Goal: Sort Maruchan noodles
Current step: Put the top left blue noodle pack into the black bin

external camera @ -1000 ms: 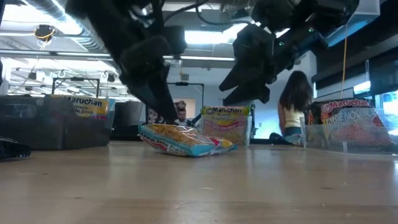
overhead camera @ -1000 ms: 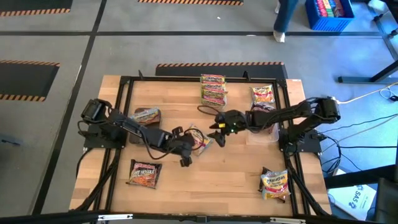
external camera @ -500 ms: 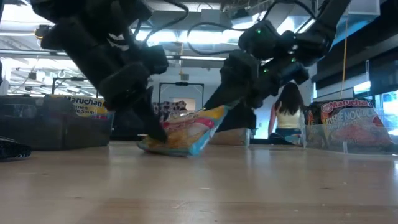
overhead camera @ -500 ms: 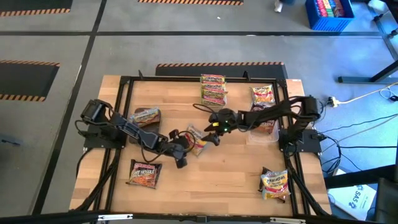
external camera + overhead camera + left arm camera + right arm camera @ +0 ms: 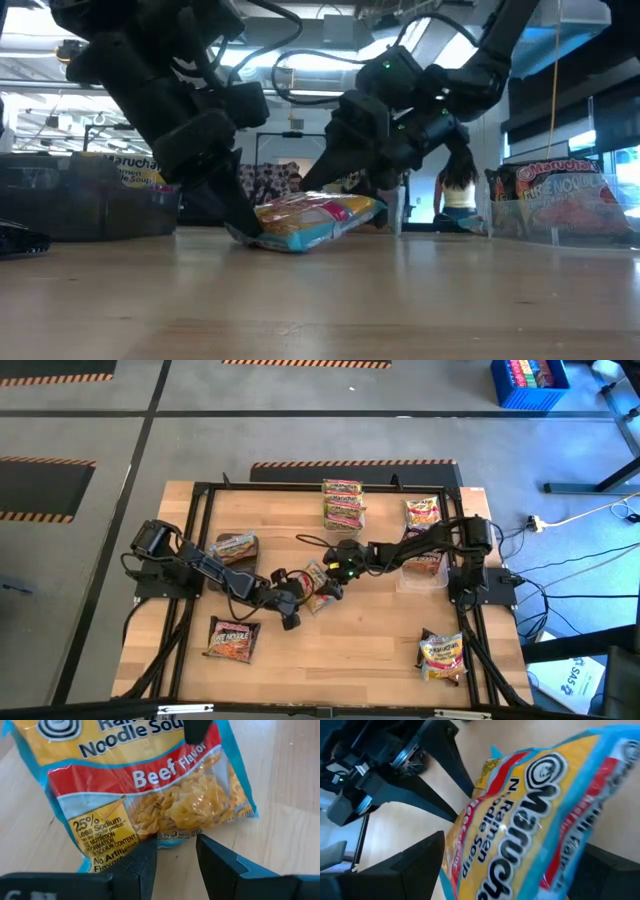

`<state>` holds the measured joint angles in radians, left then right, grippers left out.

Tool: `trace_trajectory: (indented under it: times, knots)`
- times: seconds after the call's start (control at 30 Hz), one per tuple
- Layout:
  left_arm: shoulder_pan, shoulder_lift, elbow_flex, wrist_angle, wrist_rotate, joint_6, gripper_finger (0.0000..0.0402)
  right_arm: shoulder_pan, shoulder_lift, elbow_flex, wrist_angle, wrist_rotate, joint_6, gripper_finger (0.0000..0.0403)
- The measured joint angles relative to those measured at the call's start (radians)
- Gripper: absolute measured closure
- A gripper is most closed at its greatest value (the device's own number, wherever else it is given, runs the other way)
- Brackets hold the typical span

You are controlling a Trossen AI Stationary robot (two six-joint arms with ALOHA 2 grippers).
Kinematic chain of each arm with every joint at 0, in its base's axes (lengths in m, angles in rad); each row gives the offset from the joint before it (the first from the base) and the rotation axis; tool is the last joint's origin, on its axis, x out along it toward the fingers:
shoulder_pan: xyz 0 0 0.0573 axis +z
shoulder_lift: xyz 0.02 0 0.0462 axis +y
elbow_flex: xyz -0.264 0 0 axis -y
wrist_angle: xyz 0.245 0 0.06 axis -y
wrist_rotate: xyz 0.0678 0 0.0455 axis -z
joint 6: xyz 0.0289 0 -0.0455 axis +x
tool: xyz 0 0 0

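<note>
A yellow, red and blue Maruchan noodle packet (image 5: 317, 581) sits tilted near the table's middle. Its end toward the table's left rests on the wood (image 5: 262, 238) and the other end (image 5: 362, 207) is raised. My left gripper (image 5: 175, 845) comes from the table's left, partly open at the low end. My right gripper (image 5: 515, 845) reaches in from the right, open. Its fingers stand on either side of the raised end; I cannot tell whether they touch it. More Maruchan packets lie around the table's edges. My left gripper has its two fingertips apart at the packet's short edge, coming slanting down from the table's left. The packet's printed face is toward the wrist camera. That end is at the table top and the packet slopes up away from the fingers.
A stack of packets (image 5: 342, 503) lies at the far middle, an orange one (image 5: 423, 513) at the far right. Dark packets lie at the left (image 5: 236, 546) and near left (image 5: 233, 639), and a yellow one (image 5: 442, 654) lies near right. Clear tubs (image 5: 565, 205) stand at the table's sides.
My right gripper has come down and toward the table's left, and now straddles the packet. My left gripper has sunk a little at the packet's low end. The packet's other end tipped up steeply off the table, then sank back partway.
</note>
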<state>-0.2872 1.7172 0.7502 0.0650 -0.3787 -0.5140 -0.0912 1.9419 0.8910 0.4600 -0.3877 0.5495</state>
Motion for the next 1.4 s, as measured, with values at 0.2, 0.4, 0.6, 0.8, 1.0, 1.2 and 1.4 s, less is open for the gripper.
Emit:
trace_trajectory:
  times: [0.2, 0.4, 0.6, 0.8, 1.0, 1.2, 1.4]
  knots:
    - [0.006, 0.000, 0.000, 0.010, -0.006, 0.008, 0.0270, 0.000, 0.030, 0.023, 0.010, -0.015, 0.027, 0.0093]
    - [0.005, 0.000, 0.001, 0.019, -0.011, 0.027, 0.0270, 0.016, 0.033, 0.027, 0.016, -0.006, 0.006, 0.0162]
    - [0.007, -0.030, 0.001, -0.015, 0.018, 0.045, 0.0270, 0.020, 0.030, 0.028, 0.022, -0.015, -0.036, 0.0244]
    - [0.003, -0.172, 0.003, -0.165, 0.044, 0.035, 0.0270, 0.020, -0.011, 0.027, -0.016, -0.054, -0.105, 0.0291]
    - [0.006, -0.323, 0.003, -0.247, 0.045, 0.026, 0.0270, 0.020, -0.110, 0.027, -0.144, 0.018, -0.225, 0.0284]
    - [0.013, -0.360, 0.003, -0.163, -0.012, 0.021, 0.0270, 0.031, -0.187, 0.027, -0.195, 0.044, -0.348, 0.0287]
    - [0.069, -0.360, 0.007, -0.104, 0.082, 0.007, 0.0235, 0.088, -0.216, 0.026, -0.220, 0.112, -0.472, 0.0288]
